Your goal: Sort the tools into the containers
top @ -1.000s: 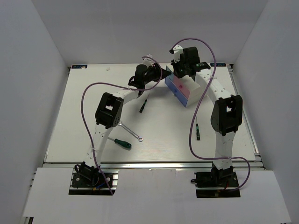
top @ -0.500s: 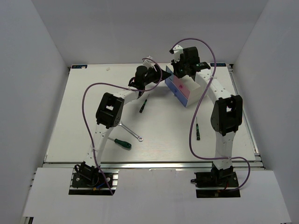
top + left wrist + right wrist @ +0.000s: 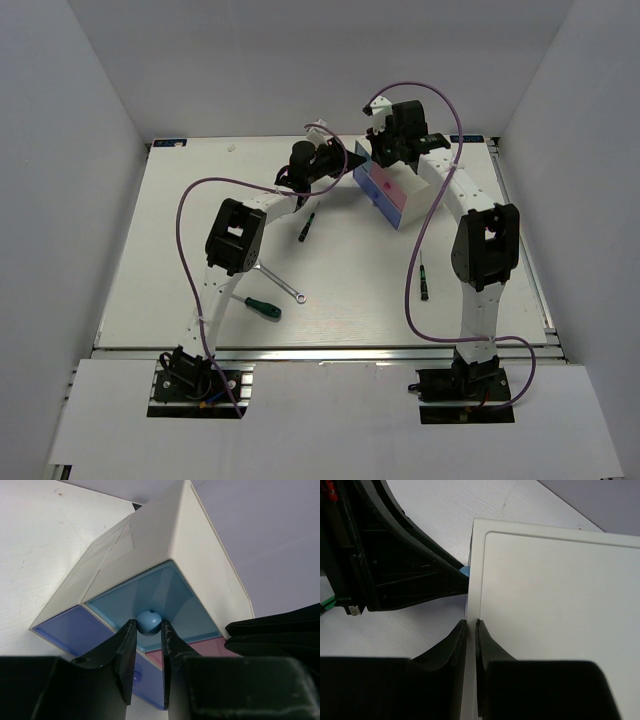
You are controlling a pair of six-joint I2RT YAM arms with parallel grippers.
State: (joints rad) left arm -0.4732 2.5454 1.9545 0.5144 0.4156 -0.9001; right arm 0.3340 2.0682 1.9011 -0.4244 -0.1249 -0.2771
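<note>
Slip risk on the knob [image 3: 149, 621]: left gripper [image 3: 148, 630] has it pinched only at the very fingertips, jaws narrowed to the ball's width, and the ball is round and smooth. A pull off-axis would likely pop it out.

Right gripper [image 3: 469, 627] is nearly closed on the cabinet [image 3: 545, 605] wall edge, thin plastic between its pads. If that clamp creeps, the cabinet would probably drag or tip along with the blue drawer [image 3: 170, 597] instead of the drawer sliding out. The two grippers sit just beside each other at that corner, so a skewed pull could bump them.

Blue drawer looks fully in; so does the pink drawer [image 3: 200, 647] next to it.

Tools are all out on the table [image 3: 160, 250], none in a drawer:
- mini screwdriver [image 3: 305, 227] near the left forearm
- wrench [image 3: 280, 282] and green screwdriver [image 3: 262, 306] nearer the left base
- second mini [image 3: 425, 282] beside the right arm

Nothing sits between fingers and knob. Left cable [image 3: 180, 215] loops wide over the table and might snag on later picks.
</note>
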